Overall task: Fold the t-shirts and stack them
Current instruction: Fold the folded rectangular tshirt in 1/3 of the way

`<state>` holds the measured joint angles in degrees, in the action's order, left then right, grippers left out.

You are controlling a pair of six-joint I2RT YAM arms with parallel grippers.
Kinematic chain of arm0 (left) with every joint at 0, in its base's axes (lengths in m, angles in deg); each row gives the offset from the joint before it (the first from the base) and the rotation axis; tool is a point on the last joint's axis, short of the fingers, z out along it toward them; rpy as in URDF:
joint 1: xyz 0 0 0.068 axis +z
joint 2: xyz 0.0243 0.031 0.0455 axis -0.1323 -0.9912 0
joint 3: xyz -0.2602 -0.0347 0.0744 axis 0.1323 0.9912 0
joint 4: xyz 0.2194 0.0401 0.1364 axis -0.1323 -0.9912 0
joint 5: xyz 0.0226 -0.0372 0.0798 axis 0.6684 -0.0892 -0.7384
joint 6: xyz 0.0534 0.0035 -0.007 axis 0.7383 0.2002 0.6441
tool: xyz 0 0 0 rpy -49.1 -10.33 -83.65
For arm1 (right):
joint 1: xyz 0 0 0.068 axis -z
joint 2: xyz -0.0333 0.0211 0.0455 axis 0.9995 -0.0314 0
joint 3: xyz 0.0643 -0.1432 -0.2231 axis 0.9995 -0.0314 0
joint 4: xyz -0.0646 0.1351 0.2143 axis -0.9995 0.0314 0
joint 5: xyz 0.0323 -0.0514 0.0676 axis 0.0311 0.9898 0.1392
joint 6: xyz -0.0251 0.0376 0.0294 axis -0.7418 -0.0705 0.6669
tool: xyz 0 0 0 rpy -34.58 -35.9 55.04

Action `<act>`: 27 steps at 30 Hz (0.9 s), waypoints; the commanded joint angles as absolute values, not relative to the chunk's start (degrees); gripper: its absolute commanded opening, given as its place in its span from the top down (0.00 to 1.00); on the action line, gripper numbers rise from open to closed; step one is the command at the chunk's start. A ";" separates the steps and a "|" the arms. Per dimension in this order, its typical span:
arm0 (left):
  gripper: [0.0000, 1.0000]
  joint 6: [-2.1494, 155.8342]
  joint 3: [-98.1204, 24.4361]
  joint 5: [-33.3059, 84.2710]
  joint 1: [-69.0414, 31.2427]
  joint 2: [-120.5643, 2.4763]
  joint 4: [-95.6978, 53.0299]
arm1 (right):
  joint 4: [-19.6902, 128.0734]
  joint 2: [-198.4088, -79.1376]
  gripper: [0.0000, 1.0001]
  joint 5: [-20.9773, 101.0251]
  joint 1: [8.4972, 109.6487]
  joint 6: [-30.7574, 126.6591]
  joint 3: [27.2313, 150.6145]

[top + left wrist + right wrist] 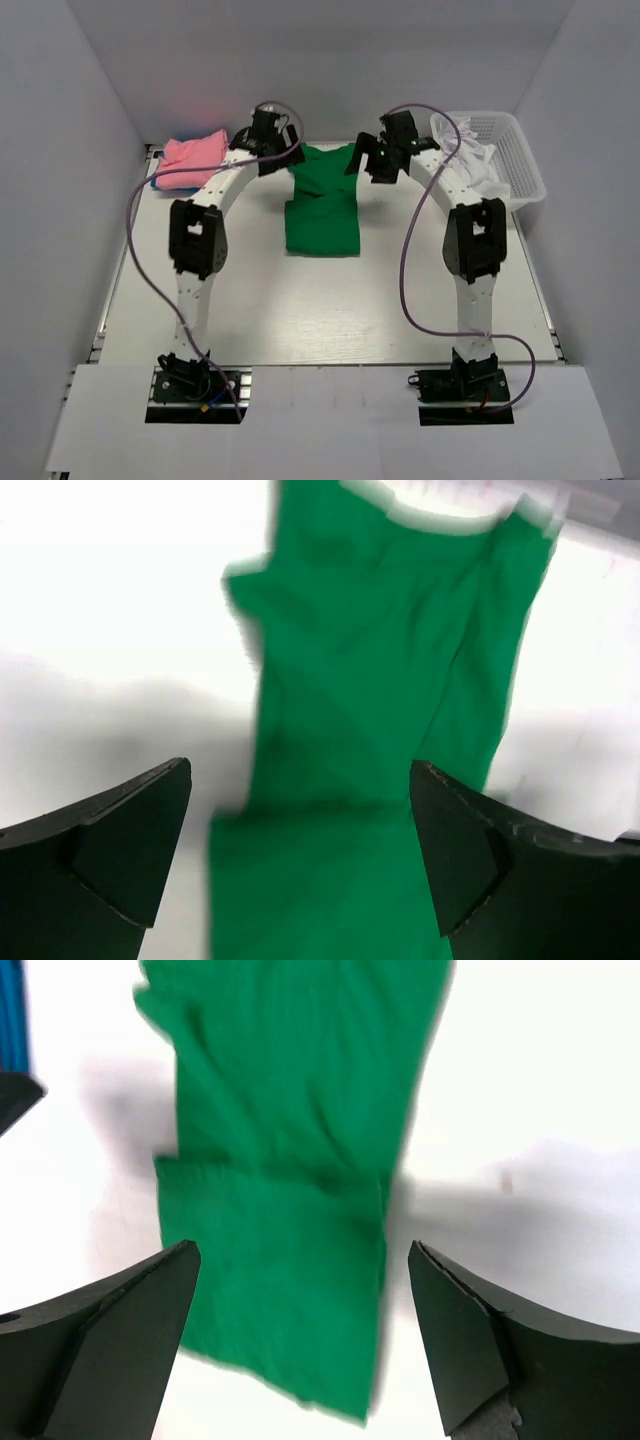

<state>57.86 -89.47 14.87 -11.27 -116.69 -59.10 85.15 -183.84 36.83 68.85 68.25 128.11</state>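
Observation:
The bright green t-shirt [322,205] lies partly folded on the white table, between the two grippers at the far middle. My left gripper [272,150] hovers open above its far left part; the left wrist view shows the green cloth [380,730] below between the fingers. My right gripper [382,160] hovers open above its far right part; the right wrist view shows the folded green cloth [290,1210] below. A folded pink t-shirt [195,155] lies on a blue one [160,183] at the far left. White shirts [470,155] lie in the basket.
A white plastic mesh basket [515,160] stands at the far right corner. White walls close in the table on the left, right and back. Purple cables loop from both arms over the table.

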 commanded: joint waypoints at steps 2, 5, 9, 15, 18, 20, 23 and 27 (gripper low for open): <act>0.00 60.38 -66.05 21.61 -12.35 -95.64 -50.52 | 78.49 -173.01 0.10 33.25 67.55 65.32 114.40; 0.00 60.91 -55.66 21.62 -12.35 -89.39 -46.74 | 74.19 -169.76 0.10 32.99 67.37 62.24 107.60; 0.00 60.30 -54.83 18.12 -11.83 -92.07 -48.11 | 73.72 -172.64 0.10 32.46 66.93 58.38 110.47; 0.16 60.30 -63.80 17.49 -11.82 -102.28 -50.06 | 75.39 -180.20 0.15 33.34 66.67 54.86 117.07; 0.19 60.30 -68.73 15.38 -11.82 -107.73 -53.75 | 78.03 -183.99 0.15 34.21 66.58 53.71 121.83; 0.20 60.30 -70.31 14.85 -11.82 -110.27 -53.76 | 77.51 -185.65 0.15 35.27 66.40 53.70 122.62; 0.26 60.30 -71.63 16.07 -11.82 -112.04 -53.76 | 77.85 -186.71 0.20 35.63 66.49 53.62 124.12; 0.43 60.30 -72.16 17.48 -11.82 -113.71 -53.23 | 78.21 -187.68 0.30 35.45 66.32 53.44 124.56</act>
<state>59.95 -69.86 16.62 -11.93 -114.48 -52.98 77.96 -187.82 35.20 66.55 54.65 121.62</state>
